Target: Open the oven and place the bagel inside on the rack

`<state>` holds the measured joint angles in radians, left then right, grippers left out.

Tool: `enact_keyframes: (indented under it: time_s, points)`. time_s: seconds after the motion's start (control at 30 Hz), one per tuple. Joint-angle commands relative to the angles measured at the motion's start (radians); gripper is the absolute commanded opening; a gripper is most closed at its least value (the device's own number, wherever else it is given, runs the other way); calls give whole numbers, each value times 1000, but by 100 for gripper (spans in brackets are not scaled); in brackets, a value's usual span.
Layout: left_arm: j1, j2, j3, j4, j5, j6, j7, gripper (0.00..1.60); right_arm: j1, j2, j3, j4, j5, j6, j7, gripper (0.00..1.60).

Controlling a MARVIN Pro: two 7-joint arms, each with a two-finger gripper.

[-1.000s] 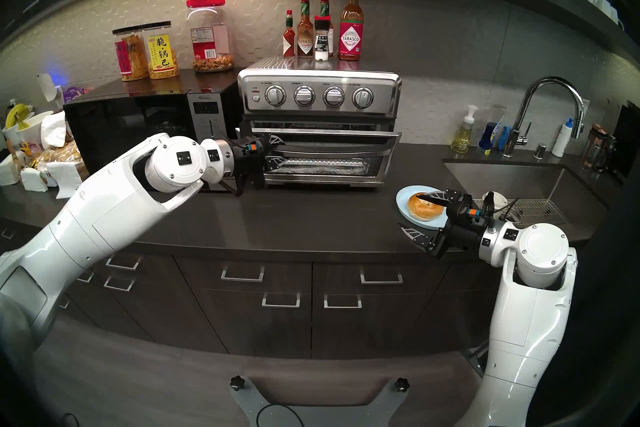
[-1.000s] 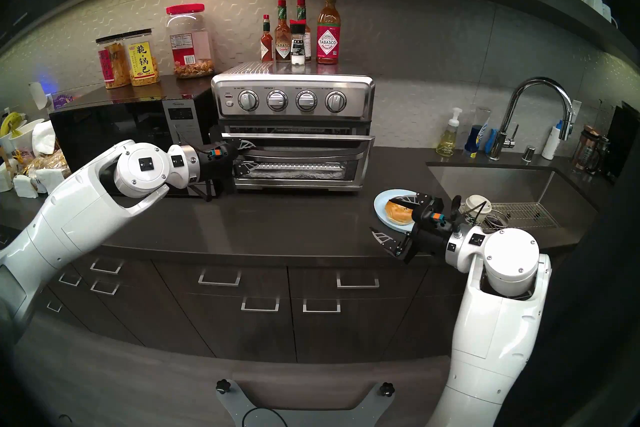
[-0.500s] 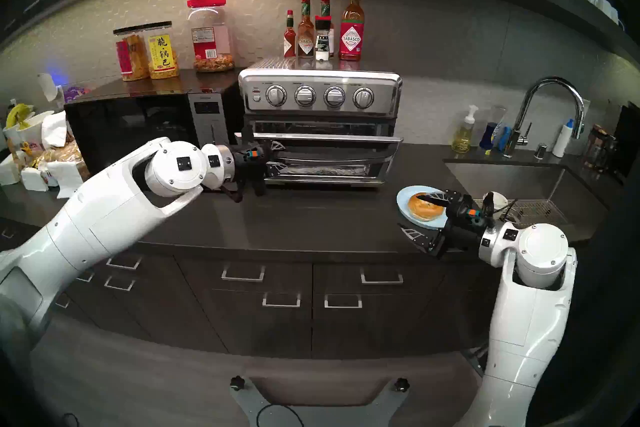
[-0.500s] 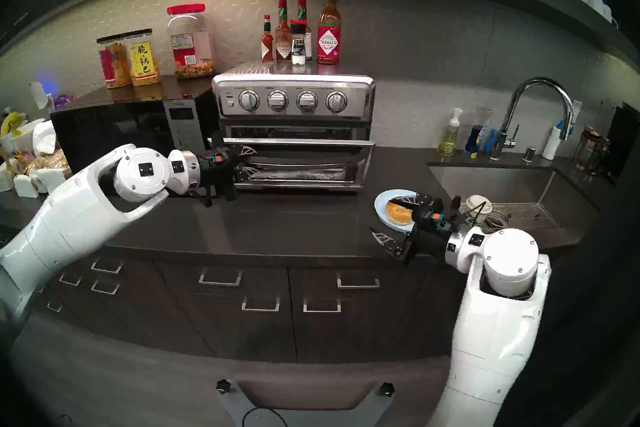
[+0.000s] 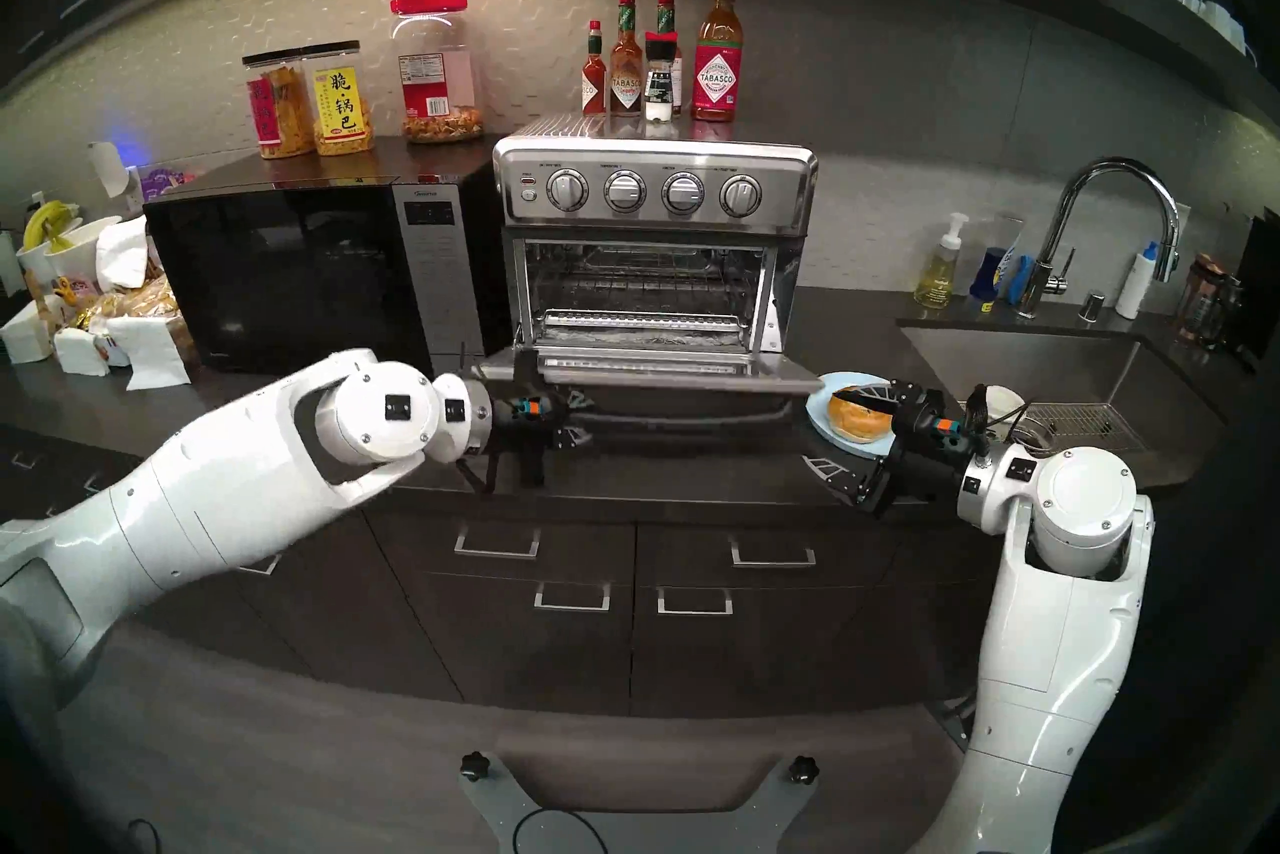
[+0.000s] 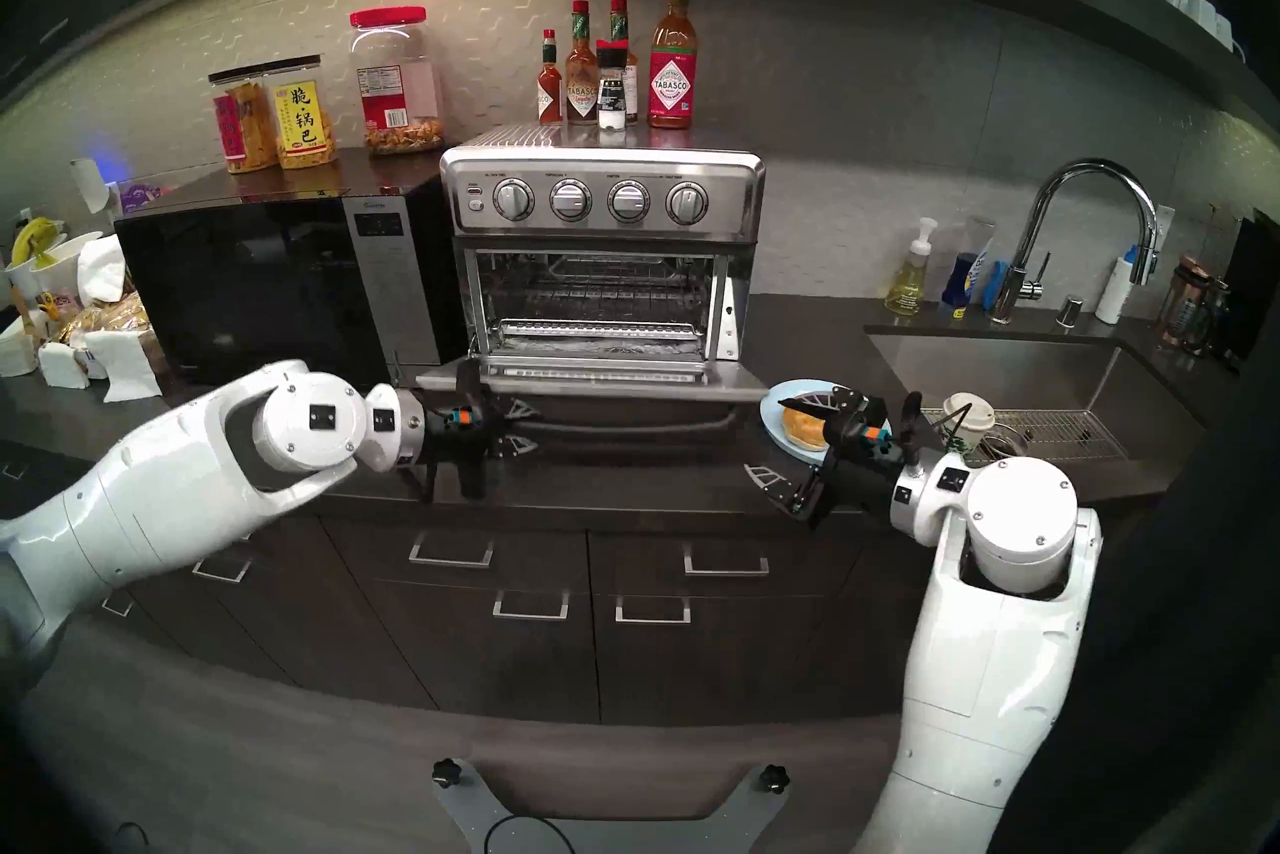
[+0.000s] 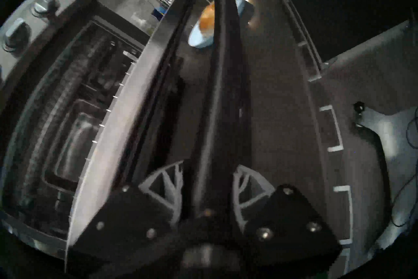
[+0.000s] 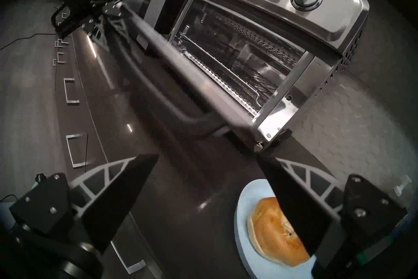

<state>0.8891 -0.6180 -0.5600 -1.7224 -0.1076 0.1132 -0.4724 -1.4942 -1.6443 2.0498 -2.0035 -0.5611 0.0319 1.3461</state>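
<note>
Behind the open right pincer [image 5: 841, 426], the bagel [image 5: 857, 414] is half hidden.

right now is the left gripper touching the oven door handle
Touching. In the left wrist view the left gripper has its jaws shut around the dark door handle, with the bar running up from between them; the door is down.

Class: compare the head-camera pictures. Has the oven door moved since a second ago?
Yes. The oven door has swung down from near the knobs to almost level, pulled by the left gripper.
</note>
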Motion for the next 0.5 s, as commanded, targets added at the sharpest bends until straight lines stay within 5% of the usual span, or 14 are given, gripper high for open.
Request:
enact_keyframes:
  time_s: [0.0, 0.23, 0.47]
  points:
    - [114, -27, 149, 13, 8, 23, 19, 0, 13, 1, -1, -20, 6, -3, -1, 160]
    - [114, 45, 163, -114, -16, -2, 177, 0, 13, 1, -1, -25, 7, -2, -1, 160]
    - [139, 33, 164, -161, -38, -28, 283, 0, 12, 1, -1, -26, 7, -2, -1, 160]
